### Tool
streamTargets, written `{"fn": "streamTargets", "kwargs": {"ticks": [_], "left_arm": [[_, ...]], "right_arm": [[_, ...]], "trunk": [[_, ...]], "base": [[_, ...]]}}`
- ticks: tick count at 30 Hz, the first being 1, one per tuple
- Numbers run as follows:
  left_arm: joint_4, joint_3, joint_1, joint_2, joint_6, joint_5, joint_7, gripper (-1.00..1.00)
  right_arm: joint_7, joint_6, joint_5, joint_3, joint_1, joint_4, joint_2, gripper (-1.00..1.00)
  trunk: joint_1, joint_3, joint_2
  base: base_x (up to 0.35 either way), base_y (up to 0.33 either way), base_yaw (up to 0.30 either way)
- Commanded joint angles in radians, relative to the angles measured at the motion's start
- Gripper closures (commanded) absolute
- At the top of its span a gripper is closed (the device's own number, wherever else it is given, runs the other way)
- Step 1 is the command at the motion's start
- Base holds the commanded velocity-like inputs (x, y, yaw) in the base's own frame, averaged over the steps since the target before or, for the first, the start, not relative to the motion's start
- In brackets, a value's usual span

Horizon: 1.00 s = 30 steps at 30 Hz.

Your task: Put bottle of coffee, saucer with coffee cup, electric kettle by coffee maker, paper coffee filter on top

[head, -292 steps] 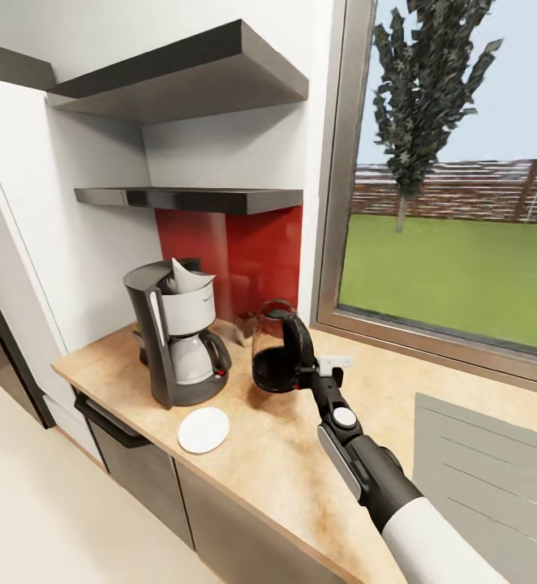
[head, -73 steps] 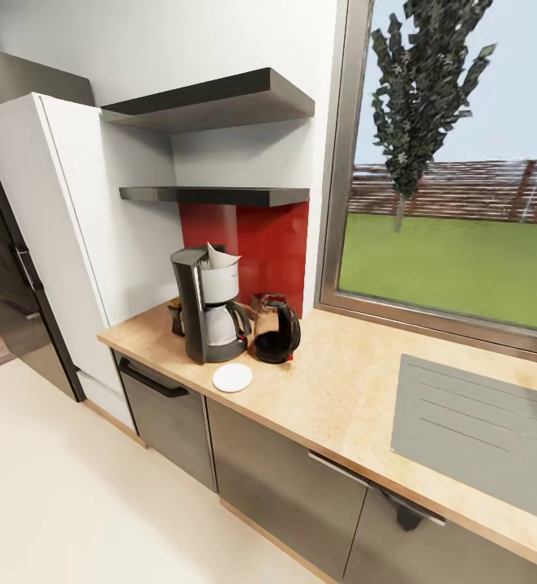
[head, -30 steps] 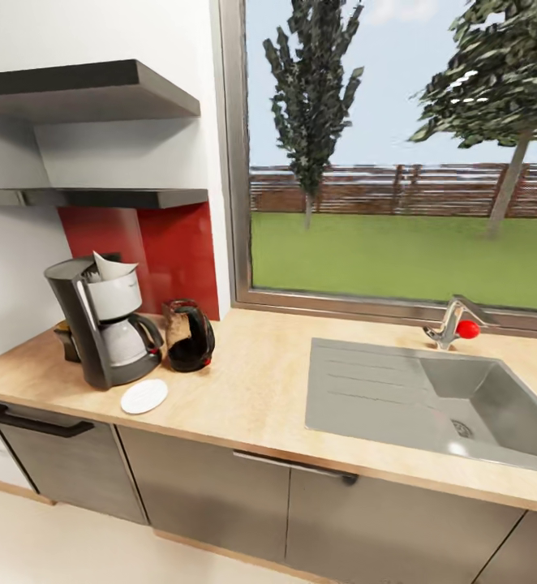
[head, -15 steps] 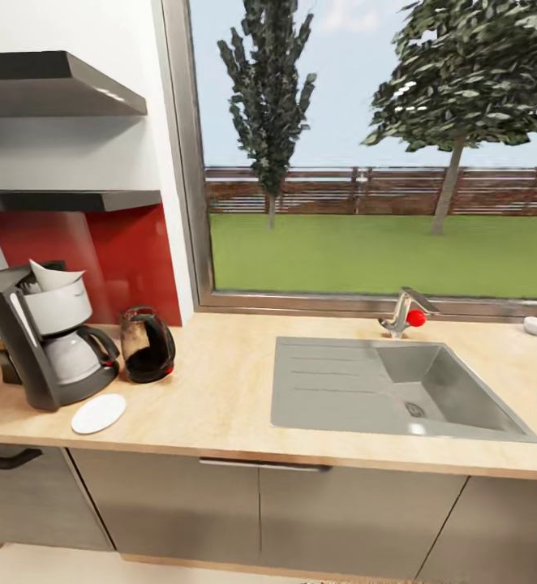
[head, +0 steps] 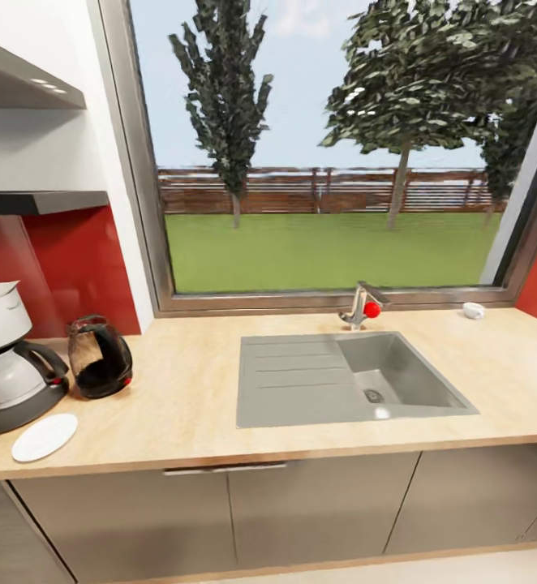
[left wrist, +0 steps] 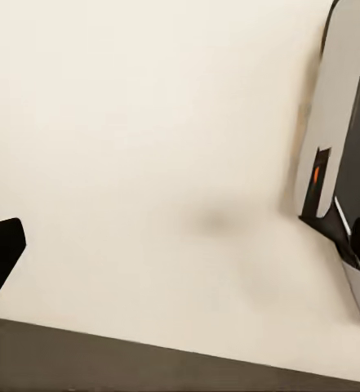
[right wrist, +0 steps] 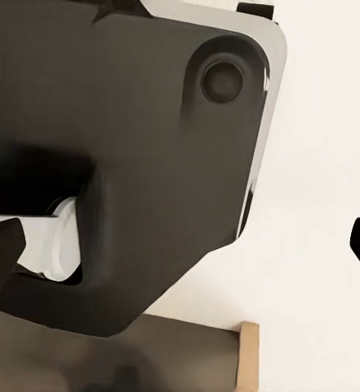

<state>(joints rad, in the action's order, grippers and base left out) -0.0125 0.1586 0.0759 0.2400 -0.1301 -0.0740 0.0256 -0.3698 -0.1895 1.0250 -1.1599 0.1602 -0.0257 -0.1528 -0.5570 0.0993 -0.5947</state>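
Both jaws stand spread with nothing between them, dark fingertips [left wrist: 0, 249] at the edges of each wrist view over pale floor [left wrist: 147, 163]. On the beige desk [head: 195, 397], far left, the coffee maker [head: 9, 369] has the electric kettle [head: 100, 357] just beside it and the saucer [head: 45, 436] before it. A grey sink [head: 341, 388] lies mid-desk under the window [head: 325, 162], with the coffee cup [head: 473, 310] well apart near the sill.
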Motion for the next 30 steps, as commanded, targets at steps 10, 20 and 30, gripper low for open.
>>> {"fn": "streamTargets", "kwargs": {"ticks": [10, 20, 30], "left_arm": [[-0.008, 0.010, -0.001, -0.040, 0.010, -0.010, -0.058, -1.00], [-0.010, 0.012, -0.004, -0.045, 0.008, -0.007, -0.060, -1.00], [-0.010, 0.013, -0.004, -0.044, 0.007, -0.003, -0.066, -1.00]], "right_arm": [[0.000, 0.042, 0.005, -0.008, 0.001, 0.000, -0.005, -1.00], [0.000, 0.050, 0.005, -0.008, 0.000, 0.000, -0.005, -1.00], [0.002, 0.076, 0.003, -0.006, 0.001, -0.003, 0.000, -1.00]], "trunk": [[0.000, 0.002, -0.001], [0.000, 0.002, -0.001], [0.000, 0.002, -0.001]], "base": [[0.000, 0.000, -0.300], [0.000, -0.086, -0.286], [0.000, -0.266, -0.034]]}}
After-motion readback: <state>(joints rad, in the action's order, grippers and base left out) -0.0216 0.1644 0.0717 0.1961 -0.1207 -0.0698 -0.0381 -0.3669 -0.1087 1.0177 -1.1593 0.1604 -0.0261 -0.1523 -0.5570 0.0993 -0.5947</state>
